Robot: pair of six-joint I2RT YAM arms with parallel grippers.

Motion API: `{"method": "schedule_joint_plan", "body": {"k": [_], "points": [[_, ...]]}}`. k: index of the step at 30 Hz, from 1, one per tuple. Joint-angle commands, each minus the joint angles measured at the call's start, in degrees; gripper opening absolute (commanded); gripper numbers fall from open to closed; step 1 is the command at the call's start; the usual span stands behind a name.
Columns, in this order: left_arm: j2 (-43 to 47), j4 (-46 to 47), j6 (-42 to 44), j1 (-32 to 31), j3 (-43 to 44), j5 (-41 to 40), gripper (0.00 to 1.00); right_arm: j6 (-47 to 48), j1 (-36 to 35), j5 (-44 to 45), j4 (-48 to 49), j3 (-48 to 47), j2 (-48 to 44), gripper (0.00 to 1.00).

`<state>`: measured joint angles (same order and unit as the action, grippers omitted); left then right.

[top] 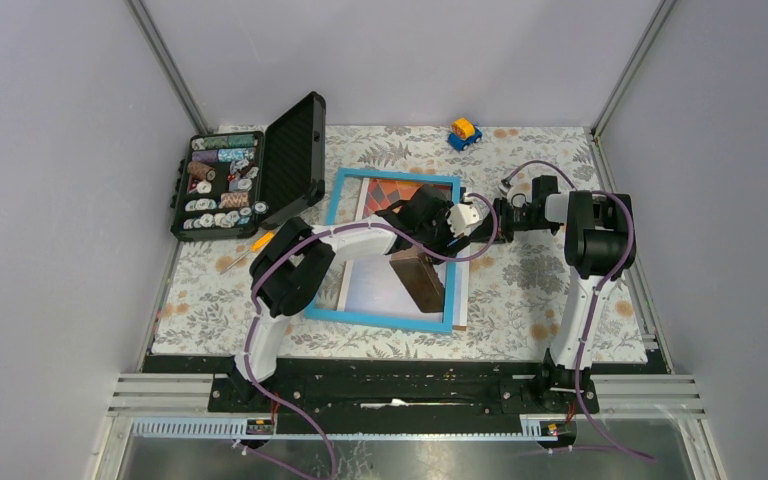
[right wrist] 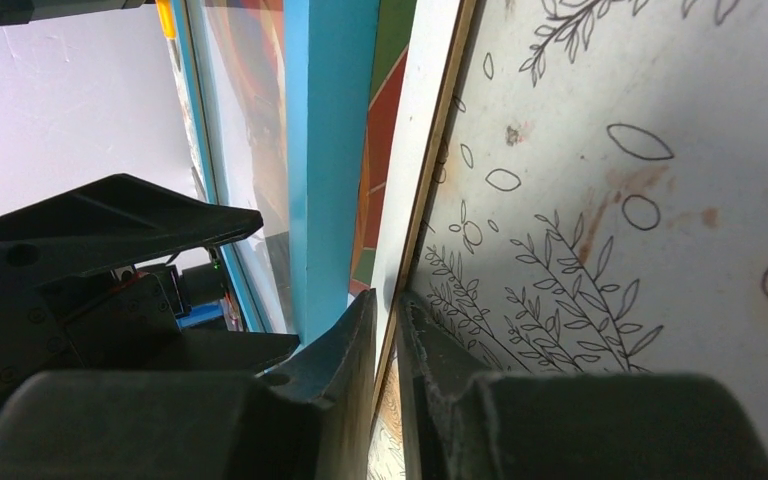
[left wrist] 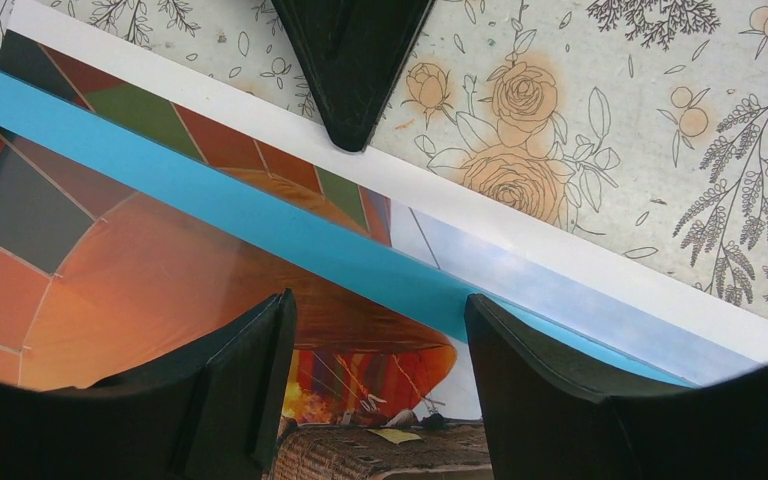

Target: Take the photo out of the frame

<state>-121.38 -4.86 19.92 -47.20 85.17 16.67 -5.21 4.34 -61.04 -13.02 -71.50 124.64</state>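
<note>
I've got the left arm reaching in from the near left, elbow bent, its left gripper (top: 438,228) over the glass of the frame (top: 344,196) near the right rail; in the left wrist view its fingers (left wrist: 230,400) stand spread, nothing between them, the turquoise bar slanting past their tips. The right arm folds in from the right, wrist turned sideways, and the right gripper (top: 488,214) sits at the frame's far right edge. In the right wrist view its fingers (right wrist: 345,350) are pinched nearly together on the white edge of the photo (right wrist: 415,150), which sticks out past the blue rail.

The frame lies flat mid-table on the floral cloth (top: 540,290), long axis running near to far, leaning slightly left toward the near side. The balloon's top points far, the basket near. Far left, the open poker-chip case (top: 222,180) stands close beside the frame. A small toy truck (top: 464,133) sits at the far edge. An orange-tipped stick (top: 248,249) lies just left of the frame.
</note>
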Motion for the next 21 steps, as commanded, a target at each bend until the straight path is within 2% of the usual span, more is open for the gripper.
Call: {"method": "schedule_joint_plan", "body": {"k": [1, 21], "points": [[-2.55, -0.59, 0.83, -0.25, 1.09, -0.11, 0.68, 0.63, -1.17, -1.49, -1.62, 0.84, -4.07, 0.2], [-3.16, -0.63, 0.53, -0.19, 1.65, 0.04, 0.68, 0.24, -3.04, -3.64, -2.34, 0.43, -4.04, 0.2]]}}
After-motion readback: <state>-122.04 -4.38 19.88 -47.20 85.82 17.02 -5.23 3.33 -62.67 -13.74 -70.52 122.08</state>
